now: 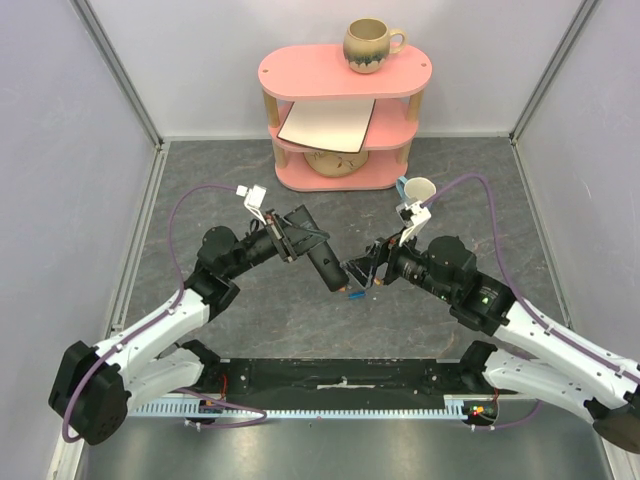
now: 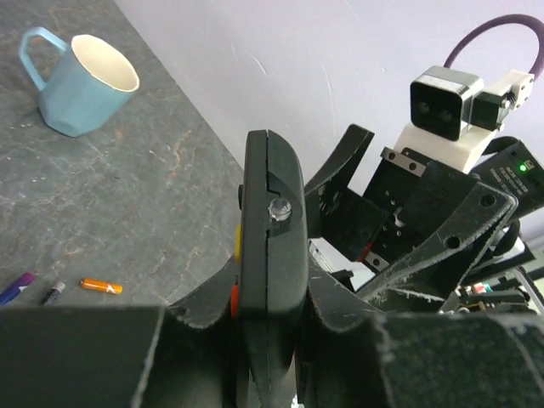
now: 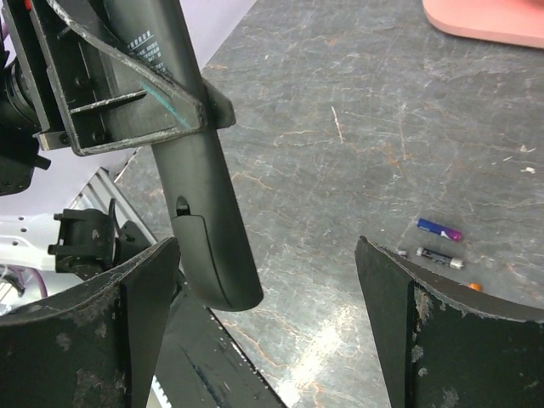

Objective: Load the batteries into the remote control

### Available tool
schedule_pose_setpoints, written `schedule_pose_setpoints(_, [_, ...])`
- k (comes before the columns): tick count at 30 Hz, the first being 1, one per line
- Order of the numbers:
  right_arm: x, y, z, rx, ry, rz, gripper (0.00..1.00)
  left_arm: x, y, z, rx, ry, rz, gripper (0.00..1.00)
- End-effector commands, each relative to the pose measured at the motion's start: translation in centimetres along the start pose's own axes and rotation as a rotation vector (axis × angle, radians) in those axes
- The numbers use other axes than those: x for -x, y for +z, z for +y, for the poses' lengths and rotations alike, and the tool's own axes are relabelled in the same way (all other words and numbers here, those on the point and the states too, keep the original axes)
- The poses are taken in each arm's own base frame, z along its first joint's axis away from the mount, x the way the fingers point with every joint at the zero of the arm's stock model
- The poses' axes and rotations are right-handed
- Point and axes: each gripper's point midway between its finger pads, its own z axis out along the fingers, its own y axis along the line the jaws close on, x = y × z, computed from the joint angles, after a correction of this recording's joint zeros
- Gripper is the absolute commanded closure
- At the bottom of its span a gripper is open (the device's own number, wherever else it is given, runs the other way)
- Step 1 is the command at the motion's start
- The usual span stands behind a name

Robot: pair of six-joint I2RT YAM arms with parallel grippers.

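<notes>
My left claw (image 1: pixel 300 240) is clenched tight on the remote control (image 3: pixel 204 212). It holds the remote up off the worktop (image 3: pixel 340 85), with the free end poking out past its fingertips toward my right claw (image 3: pixel 265 255). My right claw is wide open and has nothing in it. The end of the remote hangs between its two fingers, nearer one finger than the other, and I see no touch.

The batteries (image 3: pixel 438 228) lie on the worktop under and just past the other finger: one blue and purple, one dark, one orange.

On the back of the remote I see a little lid (image 3: pixel 212 263) with a notch (image 3: pixel 181 204) above it. The lid looks shut, so I think it has to come off first.

To do this well, I should keep my left claw firm so the remote cannot twist. I should bring one right fingertip to the lid and slide it slowly toward the remote's end. If I push too hard, the remote may slip.
</notes>
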Motion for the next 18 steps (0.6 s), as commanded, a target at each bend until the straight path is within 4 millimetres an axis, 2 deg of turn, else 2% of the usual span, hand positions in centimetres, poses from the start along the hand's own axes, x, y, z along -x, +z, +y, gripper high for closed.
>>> schedule_pose_setpoints(1, [3.1,-1.3,0.2,-0.020,-0.062,-0.095,0.09,0.8,-0.3,-3.9,-0.163,0.028,0.016,0.98])
schedule_pose_setpoints(6, [1.8,-1.0,0.2,-0.007,-0.042,-0.047,0.08,0.4,-0.6,-4.1,-0.193,0.054,0.027,0.98])
schedule_pose_setpoints(11, [0.0,-0.6,1.8,0.119,0.010,-0.022,0.08,0.1,-0.8,-4.3,-0.219,0.059,0.035,0.98])
schedule_pose_setpoints(18, [0.5,-0.9,3.4,0.203,0.033,-0.047,0.09,0.0,-1.1,-4.5,-0.238,0.081,0.031,0.98])
